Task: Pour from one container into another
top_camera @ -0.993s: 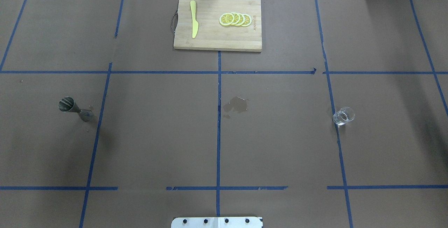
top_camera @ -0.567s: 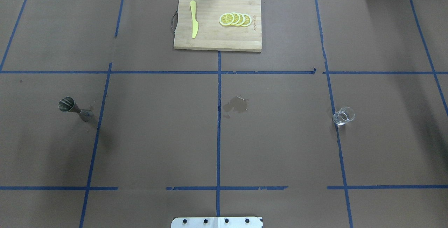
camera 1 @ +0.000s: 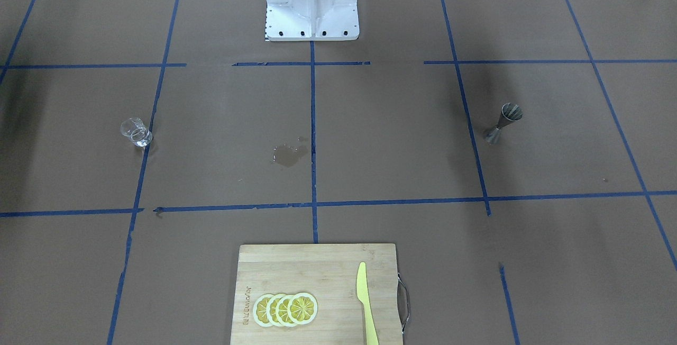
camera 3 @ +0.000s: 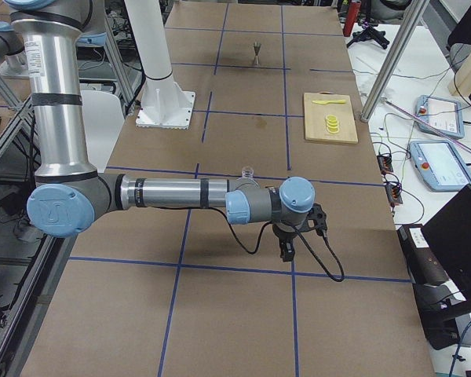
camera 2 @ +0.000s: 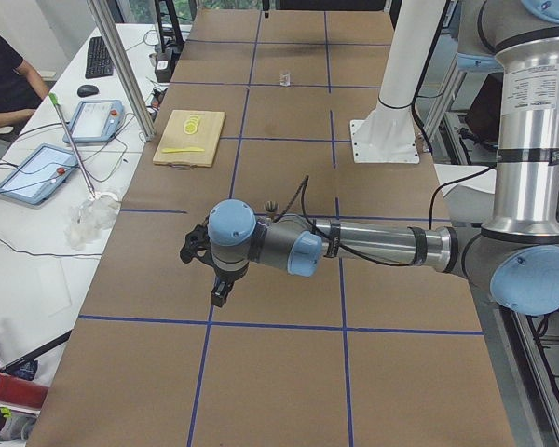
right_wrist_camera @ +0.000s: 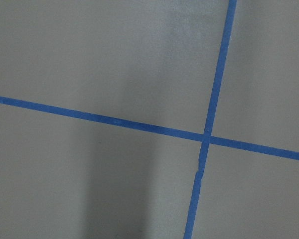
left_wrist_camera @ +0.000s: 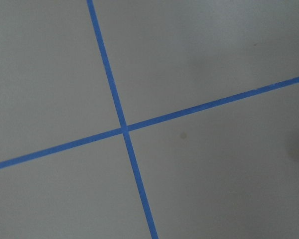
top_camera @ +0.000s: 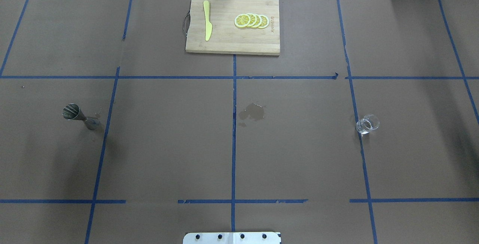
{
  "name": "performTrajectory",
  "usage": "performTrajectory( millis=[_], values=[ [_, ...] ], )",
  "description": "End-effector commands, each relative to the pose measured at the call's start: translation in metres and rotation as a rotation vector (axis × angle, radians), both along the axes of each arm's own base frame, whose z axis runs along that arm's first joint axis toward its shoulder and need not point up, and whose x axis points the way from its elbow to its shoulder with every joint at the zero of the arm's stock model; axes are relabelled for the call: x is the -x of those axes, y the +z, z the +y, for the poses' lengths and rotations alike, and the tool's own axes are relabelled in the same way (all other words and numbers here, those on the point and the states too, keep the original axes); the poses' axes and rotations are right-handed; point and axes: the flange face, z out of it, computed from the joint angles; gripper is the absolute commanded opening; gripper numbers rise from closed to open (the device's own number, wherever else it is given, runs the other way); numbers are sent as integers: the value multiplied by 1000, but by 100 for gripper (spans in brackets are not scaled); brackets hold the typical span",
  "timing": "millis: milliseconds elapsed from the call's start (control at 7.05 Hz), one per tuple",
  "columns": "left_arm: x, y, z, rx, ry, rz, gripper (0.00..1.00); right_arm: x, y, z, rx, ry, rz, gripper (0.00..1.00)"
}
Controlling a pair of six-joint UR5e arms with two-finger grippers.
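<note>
The small clear glass cup (top_camera: 367, 124) stands upright on the brown table at the right, on a blue tape line; it also shows as the glass cup (camera 1: 136, 132) and the cup (camera 3: 248, 170). The steel hourglass jigger (top_camera: 79, 116) stands upright at the left, and shows again as the jigger (camera 1: 504, 121). Neither gripper appears in the overhead or front view. My left gripper (camera 2: 221, 296) hangs over the table's left end and my right gripper (camera 3: 286, 250) over its right end, both far from the cup and the jigger. I cannot tell whether either is open or shut. Both wrist views hold only tape lines.
A wooden cutting board (top_camera: 224, 45) at the far middle carries lemon slices (top_camera: 251, 21) and a yellow knife (top_camera: 207, 20). A wet stain (top_camera: 252, 112) marks the table's centre. The white robot base (camera 1: 311, 3) stands at the near edge. Side desks hold tablets (camera 2: 39, 172).
</note>
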Motion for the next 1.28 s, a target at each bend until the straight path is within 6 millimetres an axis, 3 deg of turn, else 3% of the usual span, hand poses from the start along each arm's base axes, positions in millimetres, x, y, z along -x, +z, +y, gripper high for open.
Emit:
performTrajectory(
  millis=[0,284,425,567,851,993,1135],
  values=[
    [-6,-3,0,-38,11,2,100,0,2,1,7,2,-1,100],
    [-26,-6,-3,-10,8,15,100,0,-1,0,-2,0,-1,100],
    [-36,-19,-5,-101,8,24,100,0,-6,0,-15,-1,-2,100],
    [-62,-37,-7,-99,-41,79,100,0,-5,3,-40,-2,-5,100],
    [-142,-77,1,-144,-160,189,100,-1,6,14,-111,3,-10,100],
    [-199,-91,13,-153,-198,230,100,-1,6,15,-111,1,-9,100],
    [-232,-126,32,-187,-248,272,100,-1,5,14,-106,8,-10,100]
  ],
)
